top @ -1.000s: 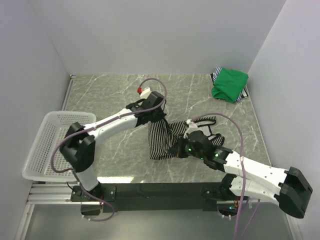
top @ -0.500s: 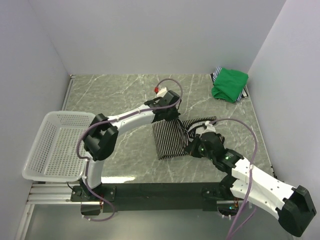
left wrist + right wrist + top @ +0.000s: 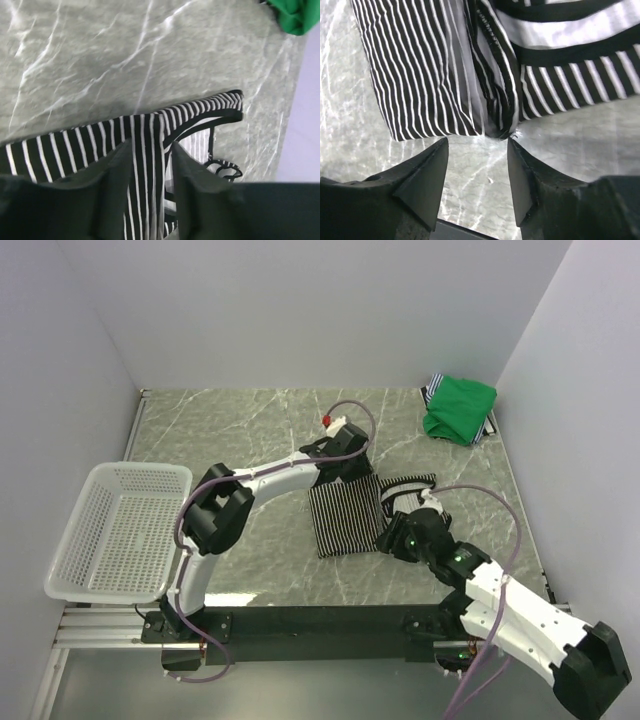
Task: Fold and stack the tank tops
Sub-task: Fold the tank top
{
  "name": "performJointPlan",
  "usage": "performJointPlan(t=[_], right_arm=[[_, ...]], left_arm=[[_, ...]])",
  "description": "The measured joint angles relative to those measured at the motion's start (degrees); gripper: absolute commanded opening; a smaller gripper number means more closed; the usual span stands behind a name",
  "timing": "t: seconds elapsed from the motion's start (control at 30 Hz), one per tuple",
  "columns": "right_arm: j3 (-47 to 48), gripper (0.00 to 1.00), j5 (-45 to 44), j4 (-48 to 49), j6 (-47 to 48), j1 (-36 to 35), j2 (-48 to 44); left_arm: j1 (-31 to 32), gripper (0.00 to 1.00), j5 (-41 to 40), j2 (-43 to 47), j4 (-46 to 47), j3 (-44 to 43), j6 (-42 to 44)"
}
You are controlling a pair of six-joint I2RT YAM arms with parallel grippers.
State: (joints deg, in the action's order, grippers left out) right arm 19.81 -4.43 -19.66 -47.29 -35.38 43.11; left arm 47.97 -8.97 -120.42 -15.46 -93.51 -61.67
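The striped tank top (image 3: 345,518) lies folded into a rectangle mid-table, with its dark-edged straps (image 3: 410,483) sticking out to the right. My left gripper (image 3: 347,468) stands over its far edge. In the left wrist view that gripper (image 3: 150,147) is open, and the striped cloth (image 3: 75,150) lies loose below the gap. My right gripper (image 3: 393,537) is at the near right corner of the fold. It (image 3: 477,145) is open over bare table, its tips just short of the cloth edge (image 3: 420,65). The green tank top (image 3: 460,408) sits bunched in the far right corner.
A white mesh basket (image 3: 140,468) stands at the left edge of the table. Under the green tank top, another bit of striped cloth (image 3: 433,390) shows. White walls close in the far side and the right side.
Both arms swept right, carrying the striped top over into a neat fold. Both grippers were shut on the cloth and have now opened and let it go.
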Motion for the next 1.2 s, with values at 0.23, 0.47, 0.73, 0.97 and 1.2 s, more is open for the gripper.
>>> performJointPlan(t=[0.23,0.47,0.73,0.97,1.2], right_arm=[[4.6,0.59,-3.7,-7.8,0.5,0.0,-6.2],[11.9,0.56,-8.5,-8.2,0.9,-9.4,2.4],[29.6,0.5,-17.6,-7.8,1.4,-28.3,31.0],[35.7,0.52,-20.5,-7.0,3.2,-30.6,45.3],[38.3,0.62,-21.8,-7.0,4.2,-31.5,51.7]], left_arm=[[-1.7,0.48,0.9,6.6,3.1,3.4,4.0],[-10.7,0.38,1.1,27.8,7.0,22.3,4.0],[-17.3,0.41,11.7,25.8,15.1,36.5,6.6],[-18.8,0.45,19.1,21.2,19.5,37.1,8.7],[-18.8,0.45,23.6,15.0,22.1,36.0,10.1]])
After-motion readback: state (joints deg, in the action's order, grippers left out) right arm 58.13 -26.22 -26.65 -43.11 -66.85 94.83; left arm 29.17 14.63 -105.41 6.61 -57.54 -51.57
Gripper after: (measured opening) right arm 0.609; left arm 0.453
